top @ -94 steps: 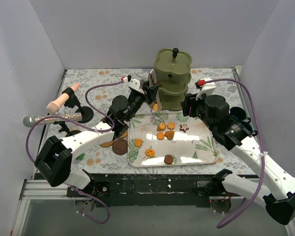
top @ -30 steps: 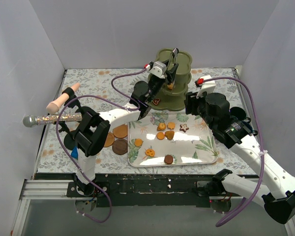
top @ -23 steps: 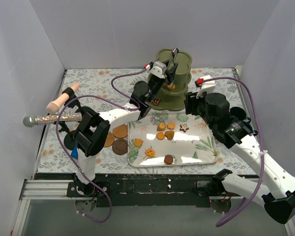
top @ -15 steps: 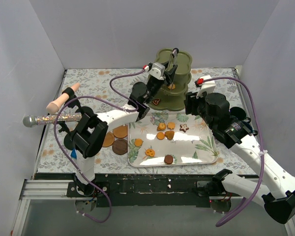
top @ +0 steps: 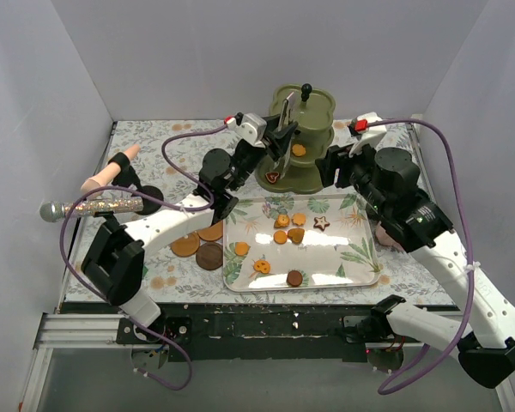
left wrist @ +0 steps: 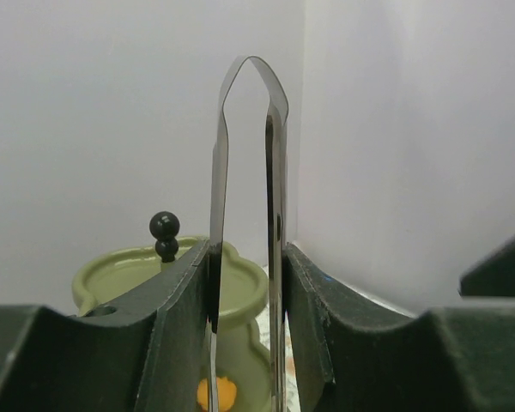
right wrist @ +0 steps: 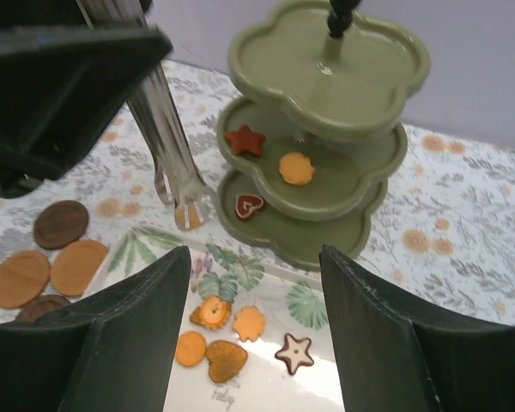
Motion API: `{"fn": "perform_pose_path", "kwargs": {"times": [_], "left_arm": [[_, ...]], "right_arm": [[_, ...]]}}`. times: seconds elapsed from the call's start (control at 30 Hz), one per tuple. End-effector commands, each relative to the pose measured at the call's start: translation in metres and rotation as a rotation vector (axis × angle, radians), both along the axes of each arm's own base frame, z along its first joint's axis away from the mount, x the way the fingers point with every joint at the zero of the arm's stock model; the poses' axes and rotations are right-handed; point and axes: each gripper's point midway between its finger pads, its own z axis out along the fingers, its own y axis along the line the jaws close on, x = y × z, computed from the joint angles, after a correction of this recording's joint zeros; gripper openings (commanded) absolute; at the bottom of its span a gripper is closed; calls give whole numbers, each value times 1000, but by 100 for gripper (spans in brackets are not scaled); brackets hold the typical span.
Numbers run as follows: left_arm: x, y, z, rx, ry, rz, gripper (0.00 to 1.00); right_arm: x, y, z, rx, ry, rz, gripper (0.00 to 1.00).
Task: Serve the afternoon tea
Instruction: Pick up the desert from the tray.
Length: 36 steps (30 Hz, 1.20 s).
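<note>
Our left fingers (left wrist: 180, 300) clamp narrow on the metal tongs (left wrist: 275, 172), just beside the olive-green stand (right wrist: 326, 77). Our right fingers (right wrist: 129, 343) gape wide, empty, facing it. Three biscuits (right wrist: 296, 168) lie on its lower tiers.

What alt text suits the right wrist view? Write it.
A green three-tier stand holds a star biscuit and a round biscuit on its middle tier, a heart biscuit below. Metal tongs hang beside it; a tray lies in front.
</note>
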Motion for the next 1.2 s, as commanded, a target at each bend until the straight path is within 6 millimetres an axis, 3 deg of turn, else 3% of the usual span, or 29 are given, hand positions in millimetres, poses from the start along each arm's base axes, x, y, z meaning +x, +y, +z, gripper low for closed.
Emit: {"fn": "perform_pose_path", "kwargs": {"times": [0.0,0.17,0.27,0.5,0.67,0.9,1.17], "left_arm": [[-29,10,-4,65,55,-73,36],[-41,35,-16,77,119,-14,35],[-50,42,-25,106,136,-14,36],[-67,56,-65,96,203,-22,35],[-65,55,-70,119,194,-7,35],[-74,80,-96,46,265,50,35],[-93,105,-106,-4,259,72,38]], "right_arm": [[-16,18,50,83,-82,140,71],[-29,29,72,135,-98,223,72],[-29,31,73,160,-81,226,71],[-32,41,44,195,2,251,67],[-37,37,24,194,32,245,66],[-43,29,10,175,36,227,66],[-46,30,1,177,54,242,66]]}}
